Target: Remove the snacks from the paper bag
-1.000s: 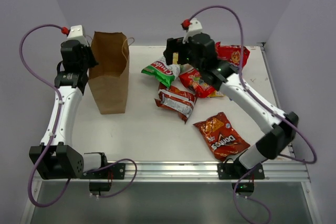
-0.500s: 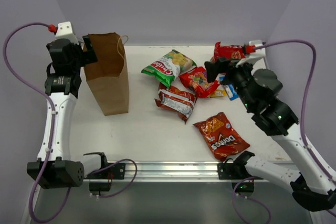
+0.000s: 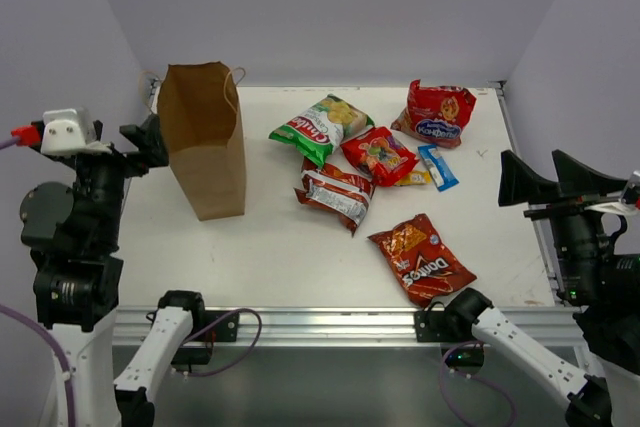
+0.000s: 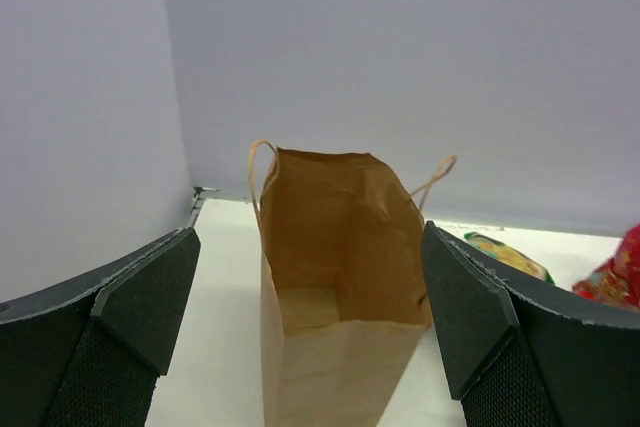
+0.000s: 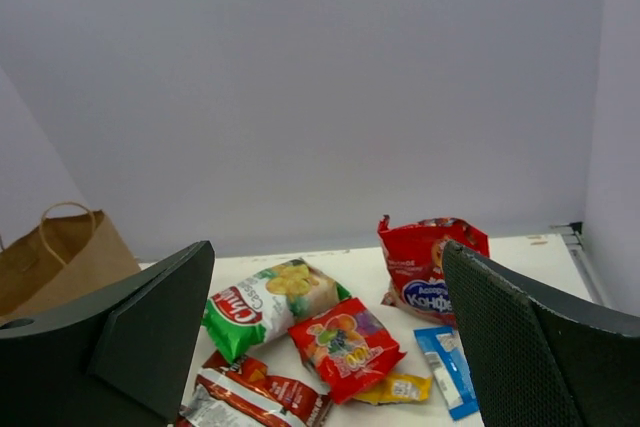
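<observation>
The brown paper bag (image 3: 205, 137) stands upright and open at the table's left rear, also in the left wrist view (image 4: 340, 277); the part of its inside that shows holds no packet. The snacks lie on the table to its right: a green chip bag (image 3: 320, 127), a red bag with a blue label (image 3: 437, 114), a small red candy bag (image 3: 378, 154), a slim blue bar (image 3: 438, 167), a red-silver bag (image 3: 335, 194) and a Doritos bag (image 3: 422, 259). My left gripper (image 3: 140, 147) (image 4: 310, 237) is open, raised left of the bag, touching nothing. My right gripper (image 3: 548, 182) (image 5: 328, 257) is open and empty at the right edge.
A small yellow packet (image 3: 412, 179) lies between the candy bag and the blue bar. Purple walls close in the table at the back and both sides. A metal rail (image 3: 330, 325) with both arm bases runs along the near edge.
Both arms have moved out to the table's sides and risen. The left gripper went from nearly shut at the bag's rim to open. The right gripper left the snack pile, still open.
</observation>
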{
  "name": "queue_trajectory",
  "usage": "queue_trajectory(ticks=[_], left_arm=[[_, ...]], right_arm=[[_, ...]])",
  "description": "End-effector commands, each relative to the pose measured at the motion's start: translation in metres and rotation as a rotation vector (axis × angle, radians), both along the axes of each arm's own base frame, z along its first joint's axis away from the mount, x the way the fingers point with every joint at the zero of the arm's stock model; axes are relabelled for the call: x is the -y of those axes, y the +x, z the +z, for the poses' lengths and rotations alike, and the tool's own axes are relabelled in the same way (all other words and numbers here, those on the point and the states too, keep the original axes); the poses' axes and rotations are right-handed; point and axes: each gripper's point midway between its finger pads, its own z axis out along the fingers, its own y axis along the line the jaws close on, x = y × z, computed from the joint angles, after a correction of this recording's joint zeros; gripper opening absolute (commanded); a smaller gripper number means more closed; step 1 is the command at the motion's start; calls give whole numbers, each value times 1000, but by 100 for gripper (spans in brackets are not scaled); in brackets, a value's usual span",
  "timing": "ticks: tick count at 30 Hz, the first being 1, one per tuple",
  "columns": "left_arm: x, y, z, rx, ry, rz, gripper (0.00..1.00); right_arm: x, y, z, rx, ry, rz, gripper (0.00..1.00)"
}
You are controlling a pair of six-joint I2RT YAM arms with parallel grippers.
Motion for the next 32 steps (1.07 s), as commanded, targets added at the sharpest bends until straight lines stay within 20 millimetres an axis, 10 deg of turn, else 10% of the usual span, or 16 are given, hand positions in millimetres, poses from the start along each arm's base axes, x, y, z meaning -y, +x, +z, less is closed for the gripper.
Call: queue_trajectory(ticks=[1, 8, 32], left_arm=[[4, -12, -20, -44, 35, -18, 100], [-6, -48, -26, -18, 26, 15, 100], [10, -15, -58, -93, 12, -32, 100]], right_arm=[[14, -1, -27, -56, -67, -68, 99], [32, -18, -38, -24, -50, -94, 99], [10, -1, -59, -77, -91, -50, 99]])
